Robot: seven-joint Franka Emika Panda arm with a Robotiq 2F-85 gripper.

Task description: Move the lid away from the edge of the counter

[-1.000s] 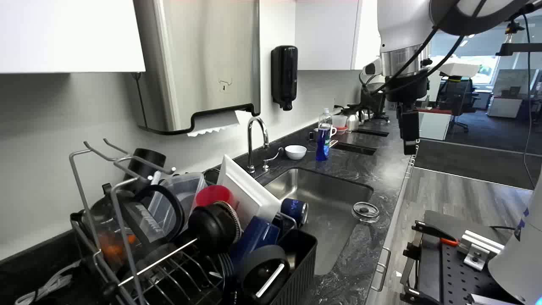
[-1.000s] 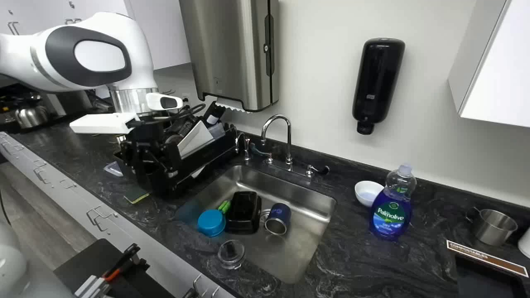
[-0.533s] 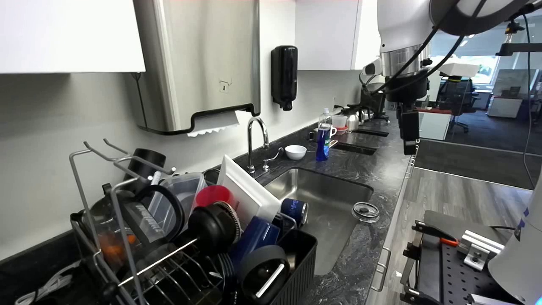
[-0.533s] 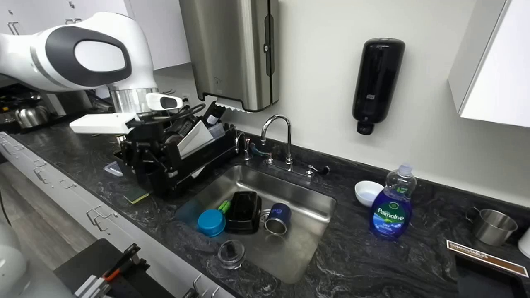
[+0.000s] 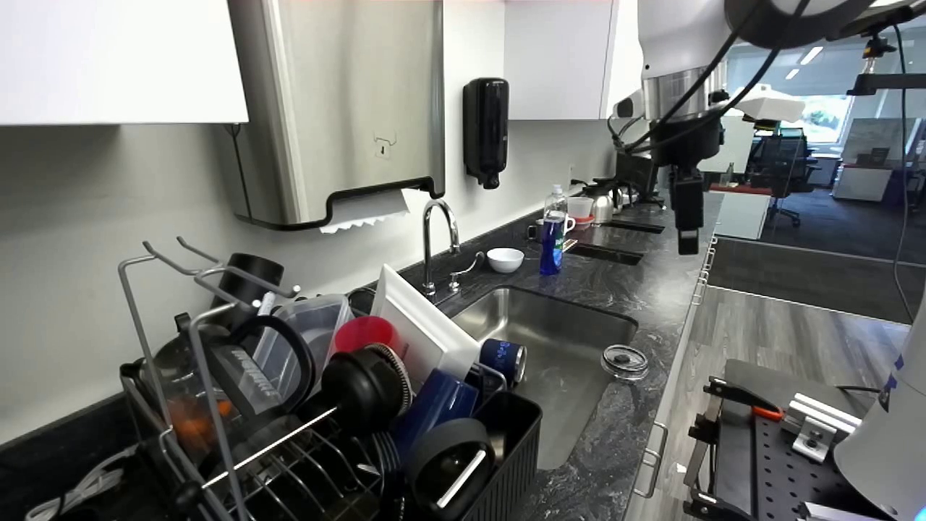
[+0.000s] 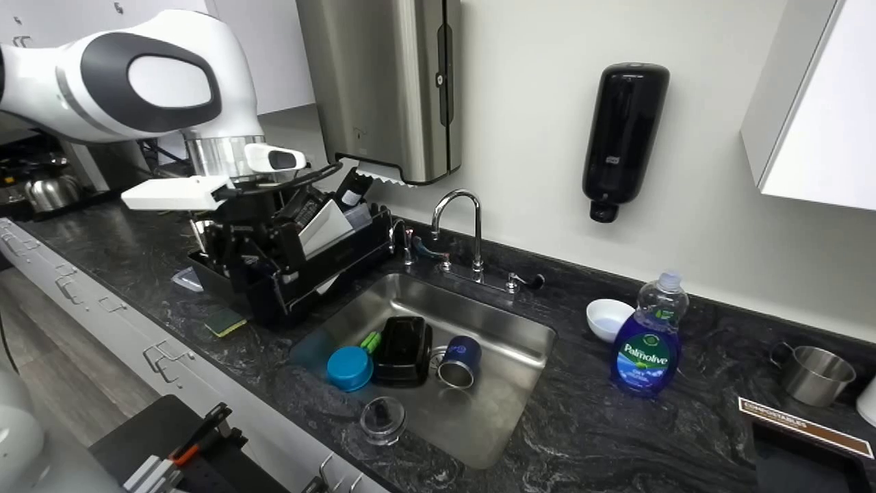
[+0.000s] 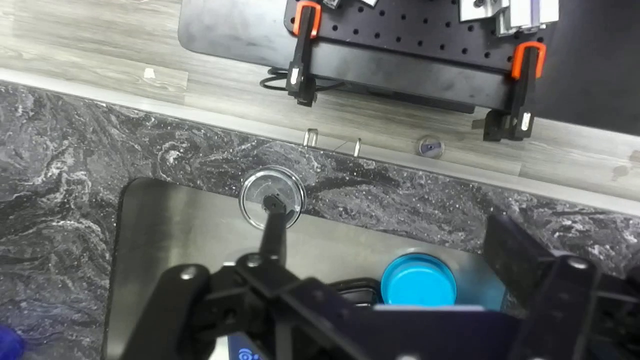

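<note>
The small round clear lid with a shiny rim (image 6: 382, 419) lies flat at the sink's front edge, in both exterior views (image 5: 624, 362). In the wrist view the lid (image 7: 255, 187) sits partly on the dark marbled counter (image 7: 370, 192) and partly out over the sink. My gripper (image 7: 384, 212) is open, with its two fingers wide apart and nothing between them. One finger (image 7: 276, 235) overlaps the lid in that view, but the gripper does not touch it. In an exterior view the gripper (image 5: 689, 240) hangs high above the counter.
The steel sink (image 6: 493, 428) holds a blue dish (image 6: 349, 368), a black container (image 6: 404, 349) and a blue mug (image 6: 462, 359). A loaded dish rack (image 5: 204, 369) stands beside it. A faucet (image 6: 477, 236), white bowl (image 6: 608, 318) and soap bottle (image 6: 643, 359) stand behind and beside the sink.
The arm and gripper have risen a little and shifted slightly sideways within the last half second. The lid and everything on the counter have stayed where they were.
</note>
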